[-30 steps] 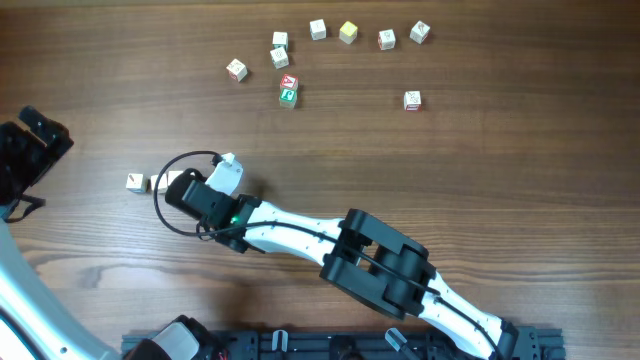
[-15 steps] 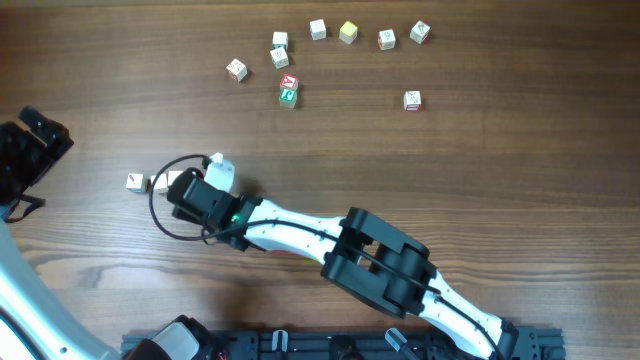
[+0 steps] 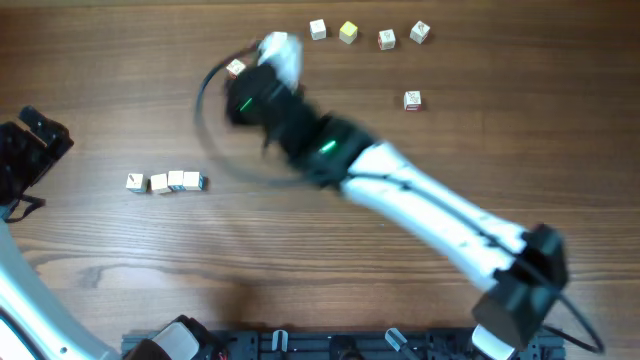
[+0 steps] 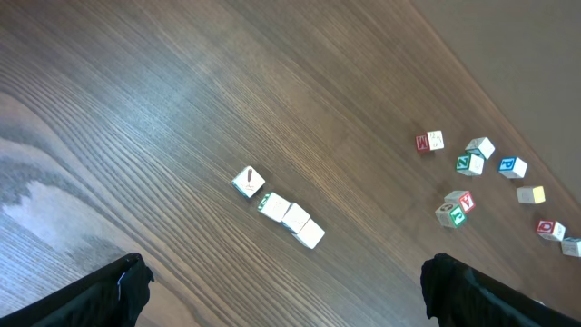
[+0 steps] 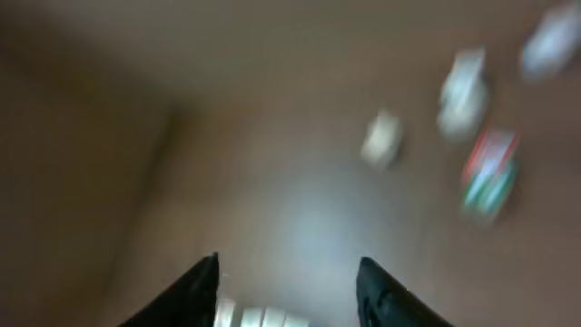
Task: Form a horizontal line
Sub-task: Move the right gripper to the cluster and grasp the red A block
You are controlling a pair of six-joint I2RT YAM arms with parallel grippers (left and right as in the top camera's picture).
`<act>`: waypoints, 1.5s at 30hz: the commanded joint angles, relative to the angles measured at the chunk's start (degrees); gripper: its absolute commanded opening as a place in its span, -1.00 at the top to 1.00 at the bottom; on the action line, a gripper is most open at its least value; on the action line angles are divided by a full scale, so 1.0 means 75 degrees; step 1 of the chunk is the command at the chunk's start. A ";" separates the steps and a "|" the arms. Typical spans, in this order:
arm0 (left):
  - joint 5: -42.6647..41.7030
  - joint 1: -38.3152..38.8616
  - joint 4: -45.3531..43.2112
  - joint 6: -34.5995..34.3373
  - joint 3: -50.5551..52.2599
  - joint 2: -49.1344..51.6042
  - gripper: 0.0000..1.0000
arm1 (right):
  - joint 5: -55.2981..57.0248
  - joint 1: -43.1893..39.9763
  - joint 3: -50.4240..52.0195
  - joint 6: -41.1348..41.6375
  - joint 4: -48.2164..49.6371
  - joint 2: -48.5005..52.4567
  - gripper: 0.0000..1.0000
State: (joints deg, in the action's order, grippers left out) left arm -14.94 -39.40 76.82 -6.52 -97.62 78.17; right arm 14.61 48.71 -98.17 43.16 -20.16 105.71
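The horizontal line (image 3: 165,181) is a short row of small whitish cubes lying at the left of the table. Its left end cube carries a dark mark and sits slightly turned. The left wrist view shows the horizontal line (image 4: 280,207) mid-frame, and the right wrist view shows it blurred at the bottom edge as the horizontal line (image 5: 259,318). My right gripper (image 3: 250,95) is a blur over the back of the table, well away from the row. In its own view the right gripper (image 5: 289,263) is open and holds nothing. My left gripper (image 4: 286,291) is wide open at the left edge, also empty.
Loose cubes (image 3: 347,32) lie scattered along the back, one cube (image 3: 412,100) stands apart at the right and another cube (image 3: 236,68) lies beside the right wrist. The left wrist view has the same loose cubes (image 4: 472,168) at its right. The right arm (image 3: 430,210) crosses the table diagonally.
My right gripper has opened, left the right end of the row and swung fast up and back toward the loose cubes. The row now lies uncovered. The left arm has stayed still.
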 commanded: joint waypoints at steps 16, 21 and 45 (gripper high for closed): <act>-0.0119 -0.0029 0.0000 -0.0047 -0.0134 0.0000 -1.00 | -0.1740 -0.2361 -0.0105 -0.0743 0.2815 0.3500 -0.99; -0.0119 -0.0029 0.0000 -0.0047 -0.0134 0.0000 -1.00 | -0.1740 -0.2238 -0.0699 -0.0752 0.2760 0.4514 -0.99; -0.0119 -0.0029 0.0000 -0.0047 -0.0134 0.0000 -1.00 | -0.1515 -0.2110 -0.0784 -0.1958 0.2130 0.4957 -0.23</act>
State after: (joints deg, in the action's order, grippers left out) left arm -14.96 -39.40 76.95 -6.52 -97.62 78.17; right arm 2.76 32.56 -104.03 29.67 -3.14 141.56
